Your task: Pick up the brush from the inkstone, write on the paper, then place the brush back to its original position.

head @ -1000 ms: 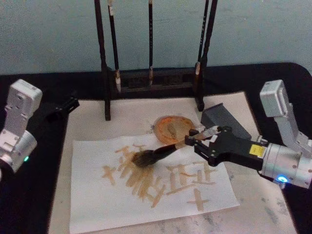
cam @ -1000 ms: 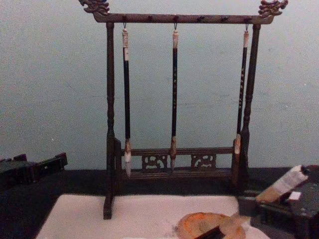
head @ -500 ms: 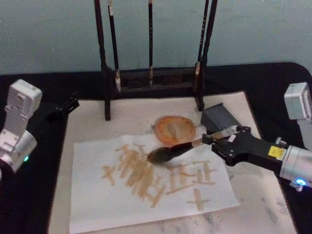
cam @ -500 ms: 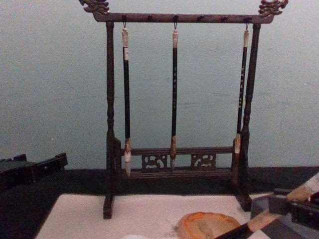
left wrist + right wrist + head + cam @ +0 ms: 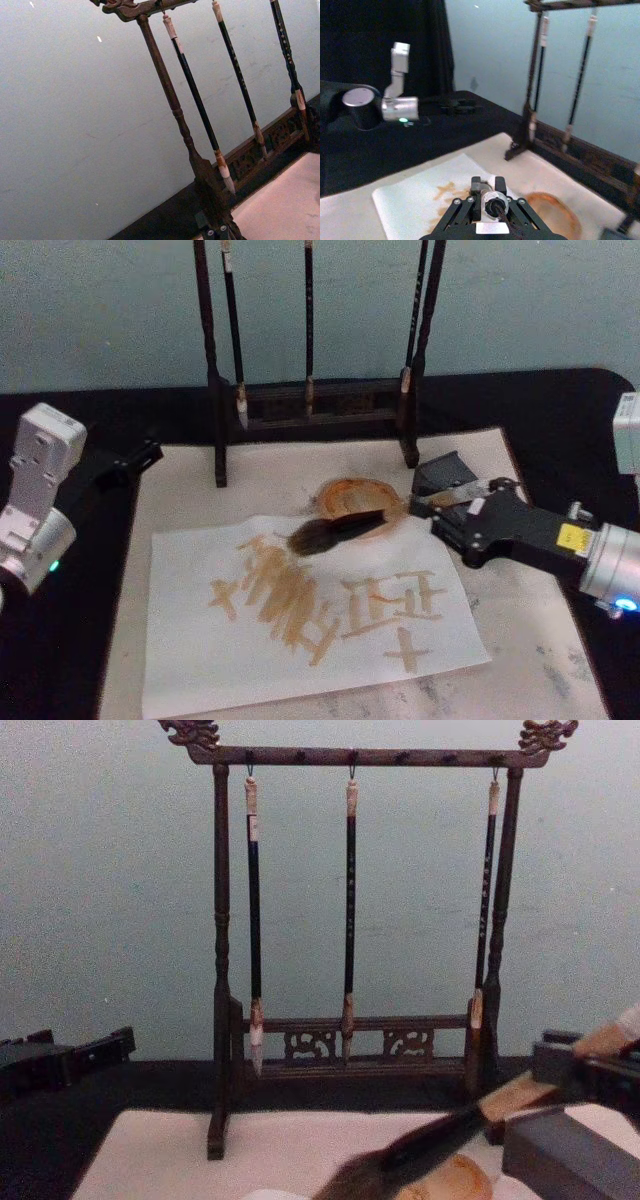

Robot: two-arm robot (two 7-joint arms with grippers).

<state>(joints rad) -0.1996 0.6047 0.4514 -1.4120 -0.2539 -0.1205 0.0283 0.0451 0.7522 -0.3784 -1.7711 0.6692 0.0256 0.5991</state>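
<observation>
Right claw (image 5: 425,508), clamped on the bushy grey-brown tan-handled brush (image 5: 335,530), has drawn it back across the marked white paper (image 5: 200,640) toward the round orange inkstone (image 5: 350,495) just ahead, writing seemingly done; left claw (image 5: 130,460) parked far opposite

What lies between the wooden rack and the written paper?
In the head view, the round orange inkstone lies there, between rack and paper; the brush passes over its near edge.
</observation>
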